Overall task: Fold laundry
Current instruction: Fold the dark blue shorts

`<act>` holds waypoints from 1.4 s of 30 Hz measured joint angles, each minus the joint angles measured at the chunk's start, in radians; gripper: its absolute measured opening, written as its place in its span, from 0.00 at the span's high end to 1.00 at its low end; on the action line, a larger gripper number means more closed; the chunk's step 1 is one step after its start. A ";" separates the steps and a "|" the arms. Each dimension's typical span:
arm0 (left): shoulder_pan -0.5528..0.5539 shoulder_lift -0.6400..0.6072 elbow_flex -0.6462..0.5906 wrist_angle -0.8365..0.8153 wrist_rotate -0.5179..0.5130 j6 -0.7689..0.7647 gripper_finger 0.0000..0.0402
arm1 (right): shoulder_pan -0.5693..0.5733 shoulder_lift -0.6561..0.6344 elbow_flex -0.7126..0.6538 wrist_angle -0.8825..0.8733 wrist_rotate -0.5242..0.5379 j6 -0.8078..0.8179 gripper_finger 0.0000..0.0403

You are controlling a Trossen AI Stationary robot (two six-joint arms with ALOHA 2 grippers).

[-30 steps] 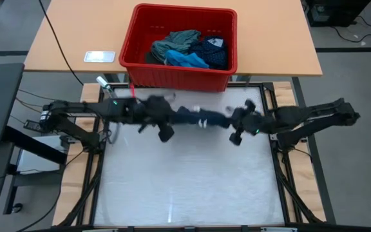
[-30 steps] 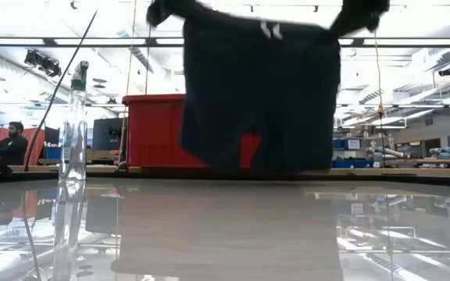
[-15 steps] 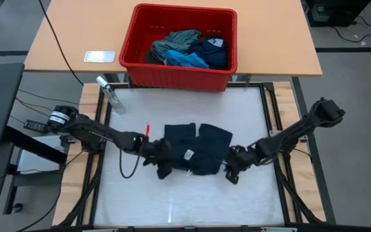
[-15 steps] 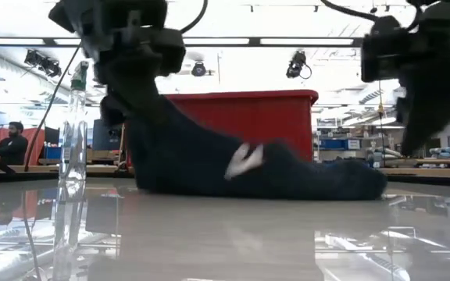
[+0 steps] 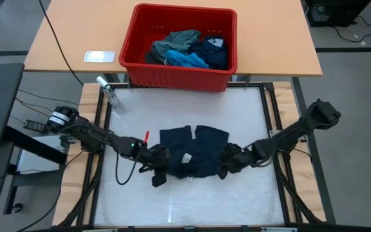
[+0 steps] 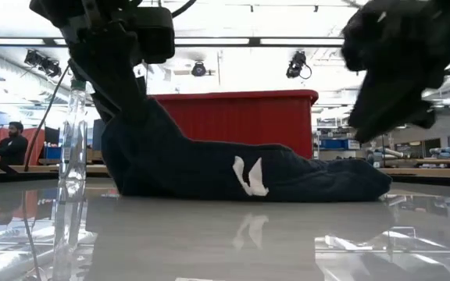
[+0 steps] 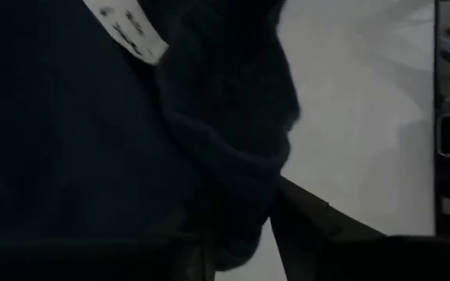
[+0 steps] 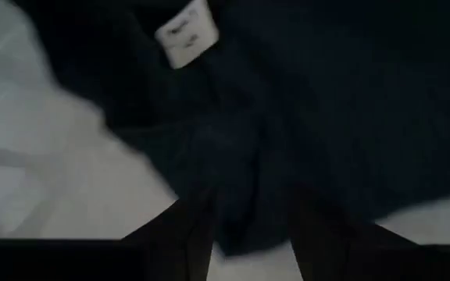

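A dark navy garment (image 5: 195, 145) with a white label (image 5: 187, 158) lies spread at the table's middle. My left gripper (image 5: 160, 174) is at its near left corner and has cloth between its fingers (image 7: 303, 226). In the low view that end of the garment (image 6: 131, 125) rises to the gripper. My right gripper (image 5: 225, 169) is at the near right corner. Its fingers (image 8: 194, 234) stand apart with the cloth's edge (image 8: 248, 234) below them. In the low view that end (image 6: 366, 183) lies flat below the gripper. My left gripper pinches a bunched fold at the garment's near left corner (image 7: 241, 187) between its two fingers, slanting down from the table's left. That corner is held up off the table; the rest of the garment lies on it. My right gripper: I cannot tell whether its fingers touch the cloth.
A red bin (image 5: 179, 67) holding several other garments stands on the wooden table beyond the far edge. A clear bottle (image 5: 110, 93) stands at the far left of the work surface. Bare surface lies near the front edge. A person (image 6: 10, 144) sits far off in the room.
Both grippers have come down and toward the table's near edge, tipping to point more steeply down. The garment, which hung in the air between them near the far edge, now lies spread on the table, with only its left end raised.
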 joint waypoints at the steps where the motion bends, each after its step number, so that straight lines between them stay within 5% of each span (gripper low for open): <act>1: 0.004 0.000 0.000 0.003 0.000 0.014 0.71 | -0.020 0.028 0.000 0.026 -0.018 -0.017 0.62; 7: 0.015 0.000 0.001 -0.001 0.001 0.020 0.70 | -0.080 0.182 -0.001 0.260 -0.218 -0.075 0.66; 13: 0.003 -0.016 0.001 -0.016 0.043 -0.053 0.70 | 0.029 0.141 0.055 0.281 -0.509 -0.078 0.77; 17: -0.011 -0.030 0.002 -0.008 0.052 -0.048 0.70 | 0.097 0.079 0.072 0.200 -0.467 -0.080 0.85; 24: -0.037 -0.030 0.002 -0.012 0.049 -0.013 0.70 | 0.054 0.027 0.073 0.170 -0.190 -0.067 0.81; 35: -0.032 -0.030 0.002 -0.039 0.045 0.031 0.71 | 0.037 0.188 0.073 0.250 -0.225 -0.050 0.46; 42: -0.032 -0.030 0.002 -0.041 0.045 0.031 0.72 | 0.036 0.292 0.073 0.313 -0.273 -0.074 0.51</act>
